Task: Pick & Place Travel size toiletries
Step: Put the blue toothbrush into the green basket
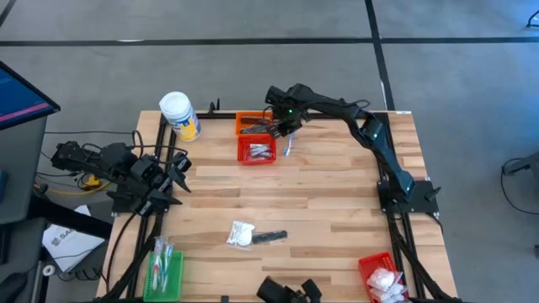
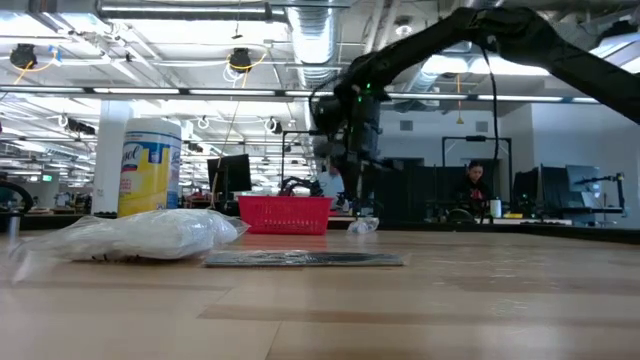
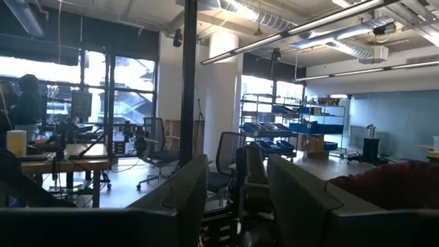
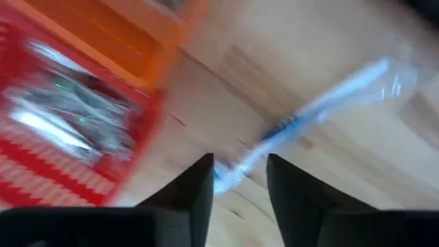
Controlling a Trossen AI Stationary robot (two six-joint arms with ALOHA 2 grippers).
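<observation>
Where the tabletop [image 1: 337,202] meets its left edge, left claw [image 1: 173,172] parked just inside the rim, aimed at the room; fingers' gap impossible to judge. Green basket [image 1: 166,273] with clear sticks at the near left corner. White jar [image 1: 179,115] at the far left. White packet [image 1: 240,233] touching a dark tube [image 1: 269,237] mid-tabletop. Orange basket [image 1: 253,124] and red basket [image 1: 257,150] one behind the other at the far edge, foil sachets [image 4: 65,113] in the red one. Right claw [image 4: 239,180] open, hovering over a wrapped toothbrush [image 4: 315,110] lying just right of the red basket. Another red basket [image 1: 383,273] with white packets at the near right corner.
</observation>
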